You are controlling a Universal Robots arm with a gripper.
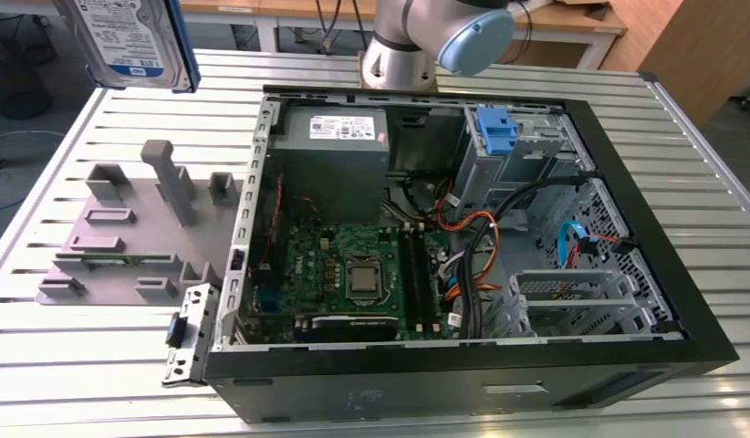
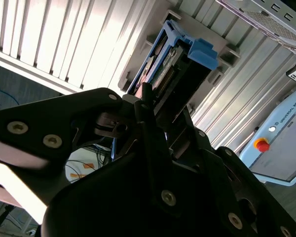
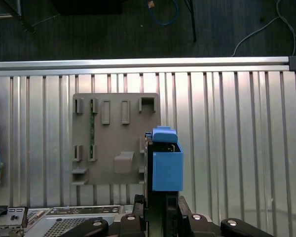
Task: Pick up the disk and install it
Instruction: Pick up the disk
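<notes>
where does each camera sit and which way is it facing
Exterior view: off the arm, high over the slatted table, looking down into the open computer case; the arm shows beyond it, the disk near the lens.
First wrist view: on the arm, facing straight down at the fixture plate; the gripper holds the disk edge-on.
Second wrist view: on the arm, looking slantwise along the dark fingers to the disk.
Shared: all show the disk; both wrist views the gripper.

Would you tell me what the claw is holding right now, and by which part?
The claw is shut on the disk, gripping it by the end opposite its blue carrier tab.
</notes>
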